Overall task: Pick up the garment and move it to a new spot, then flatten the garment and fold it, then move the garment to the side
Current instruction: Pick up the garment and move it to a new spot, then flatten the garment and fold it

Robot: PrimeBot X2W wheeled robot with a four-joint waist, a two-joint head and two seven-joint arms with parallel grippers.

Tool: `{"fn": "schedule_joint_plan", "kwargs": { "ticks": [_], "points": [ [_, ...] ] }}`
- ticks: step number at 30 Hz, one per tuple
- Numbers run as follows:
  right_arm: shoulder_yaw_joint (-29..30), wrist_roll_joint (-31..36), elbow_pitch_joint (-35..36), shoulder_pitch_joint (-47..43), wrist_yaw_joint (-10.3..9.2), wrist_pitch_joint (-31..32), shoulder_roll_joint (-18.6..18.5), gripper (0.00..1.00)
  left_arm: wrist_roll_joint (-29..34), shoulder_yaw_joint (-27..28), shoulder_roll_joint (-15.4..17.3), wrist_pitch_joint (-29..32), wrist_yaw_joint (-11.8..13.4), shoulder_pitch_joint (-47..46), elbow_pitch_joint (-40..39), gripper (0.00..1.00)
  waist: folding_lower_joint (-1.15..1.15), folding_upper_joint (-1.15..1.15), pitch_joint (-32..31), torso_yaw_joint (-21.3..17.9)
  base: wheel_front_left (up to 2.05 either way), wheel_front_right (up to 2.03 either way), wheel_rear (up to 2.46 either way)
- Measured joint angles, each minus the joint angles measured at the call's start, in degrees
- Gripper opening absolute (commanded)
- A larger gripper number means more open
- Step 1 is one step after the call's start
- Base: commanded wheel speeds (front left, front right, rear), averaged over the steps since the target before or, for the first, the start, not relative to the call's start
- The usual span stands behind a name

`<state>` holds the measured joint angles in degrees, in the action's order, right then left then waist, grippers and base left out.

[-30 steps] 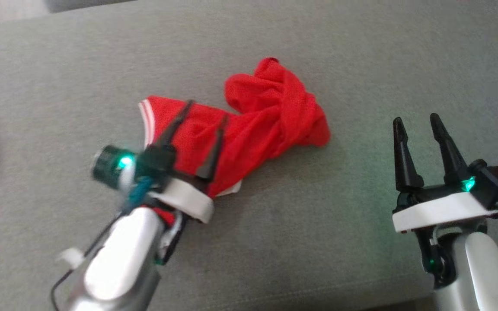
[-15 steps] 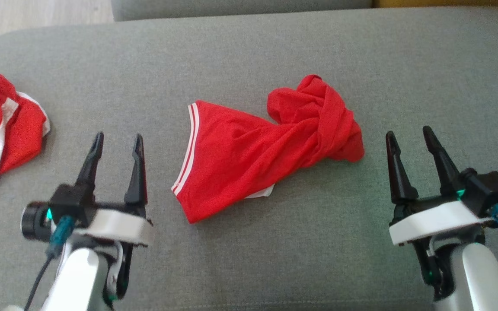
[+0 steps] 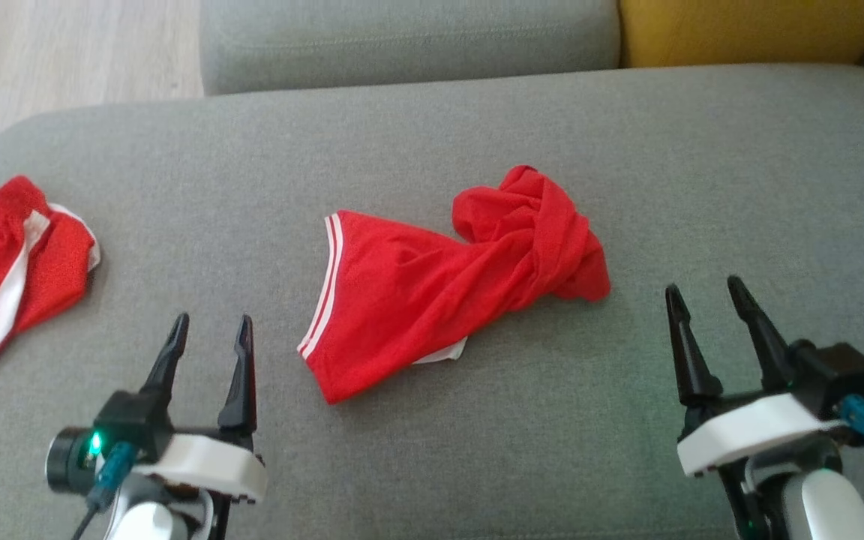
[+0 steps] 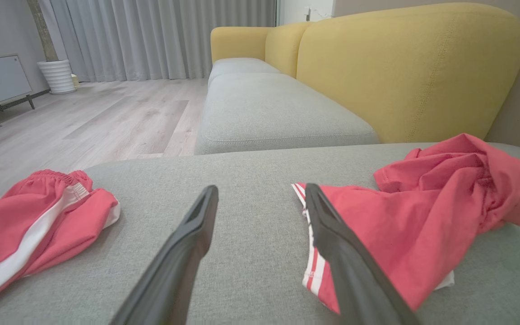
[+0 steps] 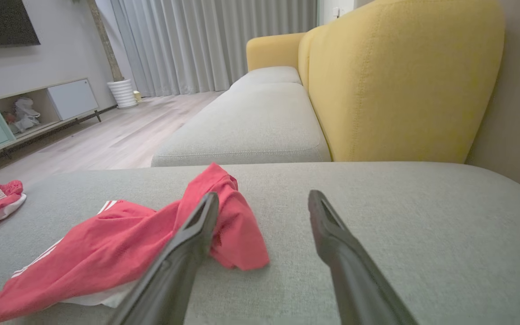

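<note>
Shows crumpled red white-trimmed garment [image 3: 402, 292] mid-frame on grey upholstered cushion [image 3: 432, 135]; left gripper [image 3: 212, 321], right gripper [image 3: 703, 285] at lower corners, fingers spread, empty.

On the sofa seat [image 3: 627, 165] the garment [image 3: 417, 300] lies centrally, another cloth [image 3: 4, 262] well left.

Garment [image 3: 432, 289] red, white-striped hem; shorts [image 3: 4, 266] red, white side stripe; sofa seat [image 3: 432, 135] grey, backrest [image 3: 747, 30] yellow.
</note>
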<state>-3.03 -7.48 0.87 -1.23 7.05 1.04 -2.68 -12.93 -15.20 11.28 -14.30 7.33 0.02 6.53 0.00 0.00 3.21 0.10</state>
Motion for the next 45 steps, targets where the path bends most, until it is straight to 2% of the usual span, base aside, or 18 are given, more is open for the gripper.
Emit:
{"fn": "schedule_joint_plan", "kwargs": {
  "ticks": [9,36,40,45],
  "points": [
    [0.12,0.00,1.07,-3.20,0.00,1.10,0.01,1.00,-0.35,-0.34,0.16,0.36,0.76,3.16,-0.75,1.00,0.00,0.00,-2.13,-0.32,0.00,0.00,0.00],
    [0.29,-0.09,2.04,-3.18,0.00,1.51,0.02,1.00,-0.92,-1.02,0.55,0.85,2.21,3.32,-1.36,1.00,0.00,0.00,-1.04,-0.14,0.00,0.00,0.00],
    [0.27,-0.09,2.11,-3.05,0.00,1.51,0.02,1.00,-2.61,-2.82,0.34,1.75,0.01,2.86,-0.35,1.00,0.00,0.00,-0.03,-0.03,0.00,0.00,0.00],
    [-0.11,-0.14,2.16,-2.80,0.00,1.48,0.02,1.00,-6.44,-4.93,-2.12,5.45,-3.55,0.48,4.57,1.00,0.00,0.00,2.21,-0.09,0.00,0.00,0.00]
  ]
}}
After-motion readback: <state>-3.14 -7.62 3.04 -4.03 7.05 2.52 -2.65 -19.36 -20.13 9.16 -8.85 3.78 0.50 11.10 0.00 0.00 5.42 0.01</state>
